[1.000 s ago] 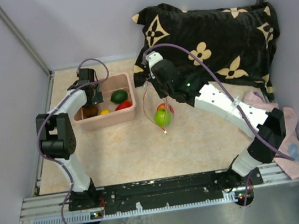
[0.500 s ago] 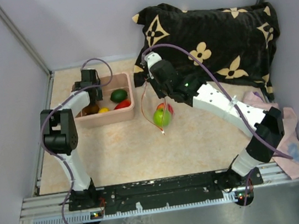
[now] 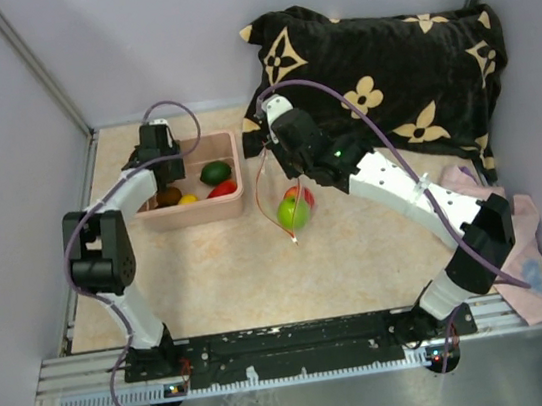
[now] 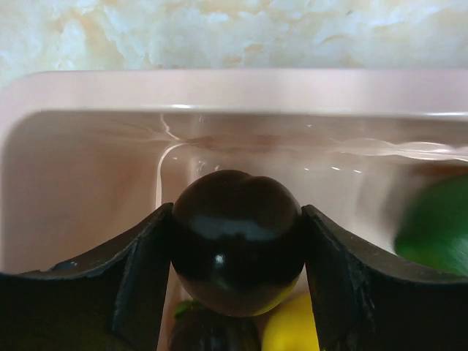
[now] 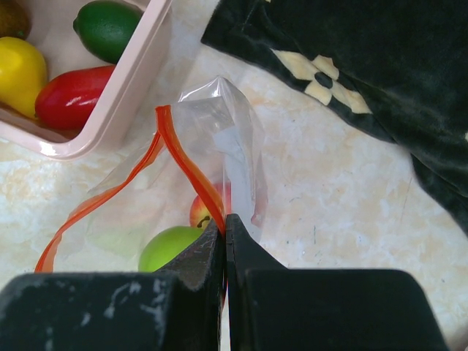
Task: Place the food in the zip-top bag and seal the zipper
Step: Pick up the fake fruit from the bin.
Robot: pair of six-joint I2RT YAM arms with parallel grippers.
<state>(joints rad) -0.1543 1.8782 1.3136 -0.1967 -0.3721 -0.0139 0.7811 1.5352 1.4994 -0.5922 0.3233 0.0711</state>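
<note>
My left gripper reaches into the left end of the pink bin and is shut on a dark brown fruit, held between both fingers above a yellow piece. My right gripper is shut on the red-orange zipper of the clear zip-top bag and holds it up with its mouth open. A light green fruit and a red-yellow apple lie inside the bag. They also show in the top view, right of the bin.
The pink bin holds a dark green fruit, a red piece and a yellow piece. A black flowered cloth covers the far right. A pink cloth lies at the right edge.
My left arm has shifted its elbow and forearm while the gripper stays over the bin's left end. The right gripper and the bag have moved slightly left.
</note>
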